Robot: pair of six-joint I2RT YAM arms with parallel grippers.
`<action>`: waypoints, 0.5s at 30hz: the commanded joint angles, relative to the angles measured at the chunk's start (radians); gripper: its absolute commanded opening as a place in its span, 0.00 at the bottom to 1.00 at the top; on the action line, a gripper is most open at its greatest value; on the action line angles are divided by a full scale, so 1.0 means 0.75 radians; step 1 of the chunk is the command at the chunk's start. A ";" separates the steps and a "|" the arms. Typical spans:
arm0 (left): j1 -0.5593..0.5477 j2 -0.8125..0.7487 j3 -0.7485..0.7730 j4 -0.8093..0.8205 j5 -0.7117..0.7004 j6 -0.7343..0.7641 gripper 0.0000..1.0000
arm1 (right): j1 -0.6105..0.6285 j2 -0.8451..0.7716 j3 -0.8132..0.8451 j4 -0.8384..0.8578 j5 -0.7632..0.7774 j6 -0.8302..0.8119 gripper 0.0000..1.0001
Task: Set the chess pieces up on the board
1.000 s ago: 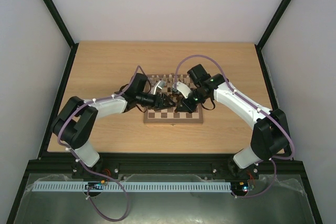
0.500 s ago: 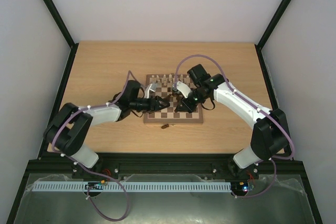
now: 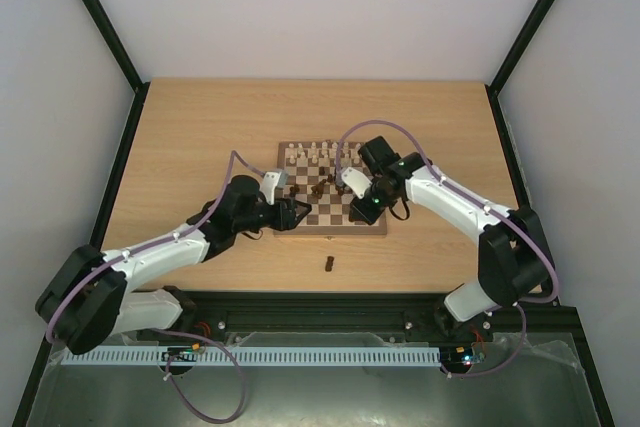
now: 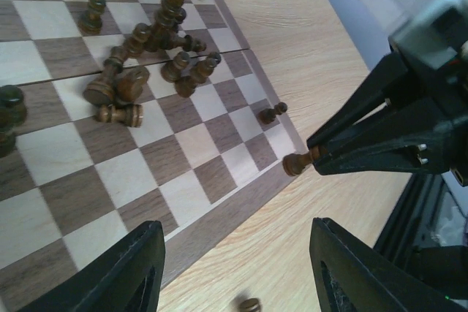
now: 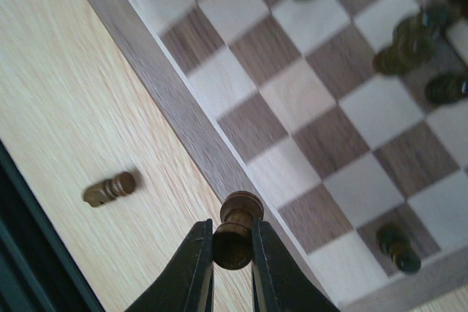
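The board is smooth wood with a soft sheen. The table is pale, matt wood grain. The right gripper has matt black plastic fingers; the brown piece between them is glossy turned wood.

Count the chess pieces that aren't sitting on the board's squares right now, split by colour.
Dark: 2, a held piece pinched in the right gripper and a loose piece lying on the table.
Pale: 0 in view.
Total: 2.
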 commanded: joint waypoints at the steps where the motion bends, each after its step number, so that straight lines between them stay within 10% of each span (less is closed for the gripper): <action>1: -0.009 -0.041 -0.027 -0.129 -0.108 0.103 0.56 | 0.007 -0.053 -0.095 -0.026 0.158 -0.057 0.07; 15: -0.097 0.073 0.044 -0.135 -0.117 0.106 0.57 | -0.001 -0.053 -0.230 0.063 0.394 -0.015 0.06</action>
